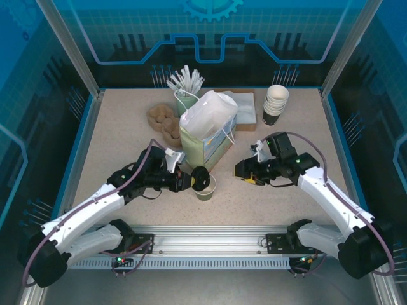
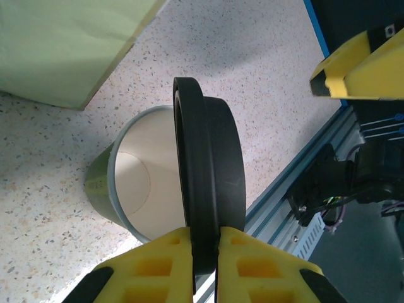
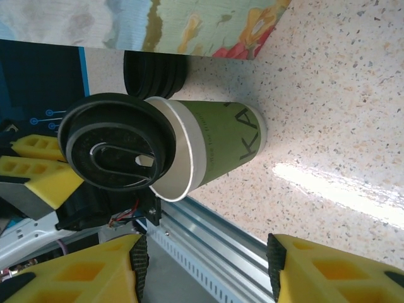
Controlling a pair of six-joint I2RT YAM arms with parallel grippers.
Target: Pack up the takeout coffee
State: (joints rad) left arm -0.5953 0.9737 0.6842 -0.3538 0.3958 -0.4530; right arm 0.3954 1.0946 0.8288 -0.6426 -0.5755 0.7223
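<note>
The takeout coffee cup (image 1: 207,189) is green paper with a white inside and stands upright in front of the paper bag (image 1: 206,130). Its black lid (image 1: 200,177) leans tilted against the open rim, not seated. My left gripper (image 1: 189,181) is shut on the lid's edge from the left. In the left wrist view the yellow fingers (image 2: 158,265) pinch the lid (image 2: 211,183) beside the cup (image 2: 136,189). My right gripper (image 1: 245,171) stands open to the cup's right, apart from it. The right wrist view shows the cup (image 3: 214,145), the lid (image 3: 117,148) and empty jaws.
A stack of white-rimmed cups (image 1: 275,103) stands at the back right. Stirrers (image 1: 186,82) and napkins (image 1: 245,101) lie behind the bag, brown cup carriers to its left. A low stack of black lids (image 3: 154,72) sits by the bag's foot. The metal rail (image 1: 210,238) borders the near edge.
</note>
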